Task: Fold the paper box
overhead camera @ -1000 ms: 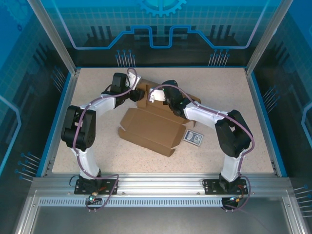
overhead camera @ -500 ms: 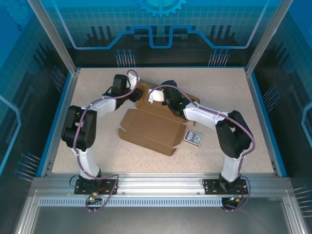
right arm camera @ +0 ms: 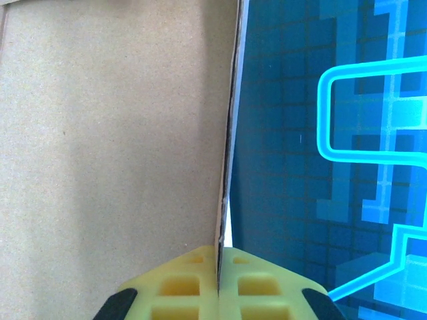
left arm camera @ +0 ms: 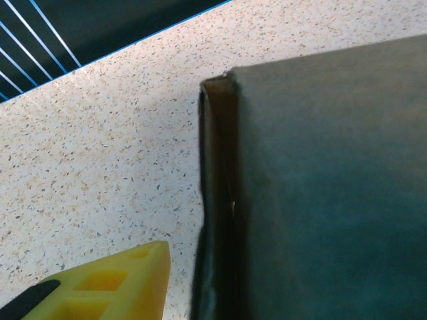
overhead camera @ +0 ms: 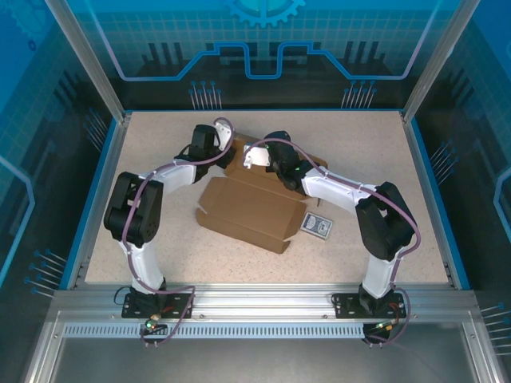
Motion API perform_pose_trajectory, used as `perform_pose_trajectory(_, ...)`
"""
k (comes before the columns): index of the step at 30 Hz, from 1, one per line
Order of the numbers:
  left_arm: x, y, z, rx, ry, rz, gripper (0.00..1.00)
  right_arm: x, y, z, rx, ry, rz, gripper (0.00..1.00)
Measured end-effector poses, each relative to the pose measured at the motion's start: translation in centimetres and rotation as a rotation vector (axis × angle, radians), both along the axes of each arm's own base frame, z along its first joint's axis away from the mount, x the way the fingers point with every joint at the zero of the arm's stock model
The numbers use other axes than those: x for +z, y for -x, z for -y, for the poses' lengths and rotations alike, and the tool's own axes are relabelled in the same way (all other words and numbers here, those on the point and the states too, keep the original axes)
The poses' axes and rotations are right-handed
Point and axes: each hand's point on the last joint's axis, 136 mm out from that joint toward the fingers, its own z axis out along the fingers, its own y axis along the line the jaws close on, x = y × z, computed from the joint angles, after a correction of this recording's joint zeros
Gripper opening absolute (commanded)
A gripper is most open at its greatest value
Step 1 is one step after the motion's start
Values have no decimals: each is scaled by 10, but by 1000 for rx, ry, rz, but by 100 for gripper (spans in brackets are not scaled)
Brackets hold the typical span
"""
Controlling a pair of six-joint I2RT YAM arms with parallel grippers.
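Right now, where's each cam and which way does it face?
Top external: above and behind the bases, looking down on table, paper box, both arms.
Left wrist: on left arm, facing the box's corner and table; one yellow fingertip.
Right wrist: along a raised box panel toward the blue wall; right gripper shut on its edge.
All share the box.

My left fingers (overhead camera: 225, 154) are part open by the left corner and my right fingers (overhead camera: 260, 159) grip the raised far flap of a brown box (overhead camera: 251, 211) on a speckled surface (overhead camera: 359, 144). A small card (overhead camera: 317, 226) lies just beside its right end.
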Motion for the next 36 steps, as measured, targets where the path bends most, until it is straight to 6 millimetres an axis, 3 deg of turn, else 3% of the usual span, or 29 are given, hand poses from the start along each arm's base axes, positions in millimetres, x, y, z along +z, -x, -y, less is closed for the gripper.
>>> perform_pose_trajectory(6,-1,-5,-1,43,-32,10,33,0,0,0,-2,-5,-1,0)
perform_pose_trajectory(16,0,-7,-7,106,-74,28,31,1,0,-2,0,-26,-3,0)
perform_pose_trajectory(29,6,-25,-4,191,-123,68,27,3,-1,-2,-11,-43,7,0)
perform_pose_trajectory(33,8,-27,-4,206,-135,75,27,4,-2,-2,-14,-48,11,0)
perform_pose_trajectory(36,8,-27,-4,205,-141,77,35,4,-2,-2,-17,-51,11,0)
